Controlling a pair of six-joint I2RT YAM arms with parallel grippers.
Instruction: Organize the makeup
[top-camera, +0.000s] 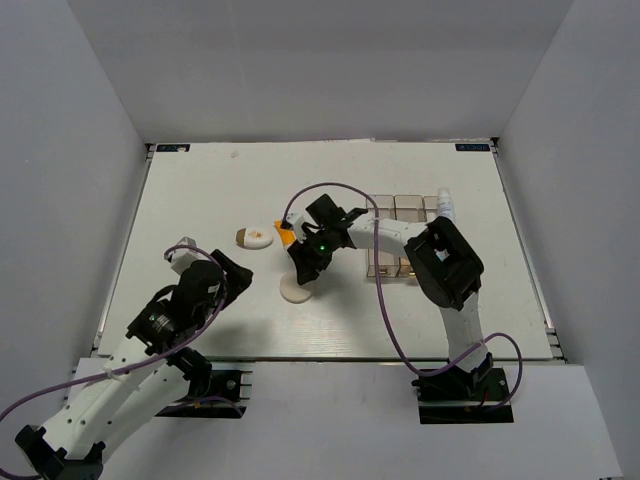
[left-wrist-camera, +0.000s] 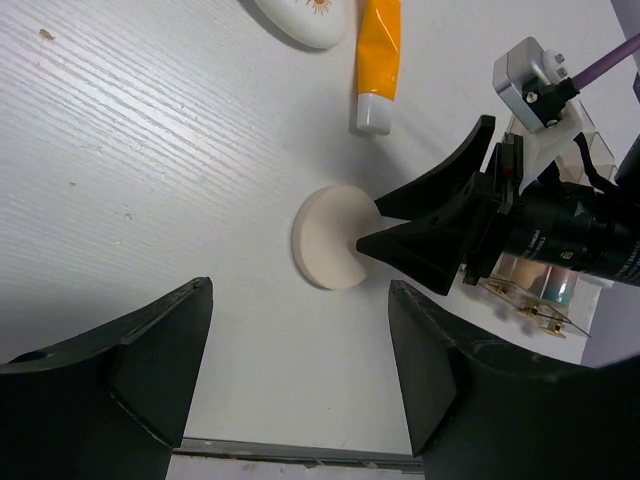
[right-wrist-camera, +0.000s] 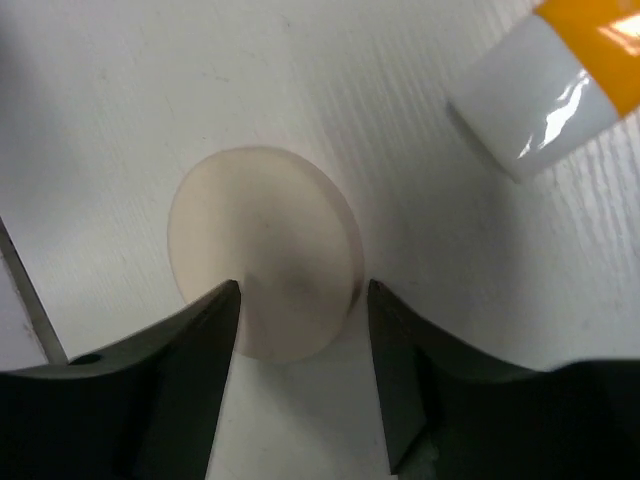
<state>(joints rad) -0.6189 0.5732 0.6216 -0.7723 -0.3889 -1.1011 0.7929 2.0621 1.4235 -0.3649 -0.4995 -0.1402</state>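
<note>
The round beige puff (top-camera: 296, 290) (left-wrist-camera: 328, 240) (right-wrist-camera: 255, 240) lies flat on the white table. My right gripper (top-camera: 305, 264) (right-wrist-camera: 302, 290) hangs open just over it, one fingertip above the puff and the other at its right edge. An orange tube (top-camera: 286, 234) (left-wrist-camera: 378, 40) with a white cap (right-wrist-camera: 530, 110) lies just beyond, beside the white-and-brown oval compact (top-camera: 254, 238) (left-wrist-camera: 300, 15). My left gripper (top-camera: 235, 275) (left-wrist-camera: 300, 290) stands open and empty, on the near left of the puff. A bottle (top-camera: 445, 205) stands at the organizer's far right.
The clear plastic organizer (top-camera: 405, 235) sits right of the centre, under the right arm's forearm. The table's near edge (left-wrist-camera: 300, 450) runs close below my left gripper. White walls enclose the table on three sides.
</note>
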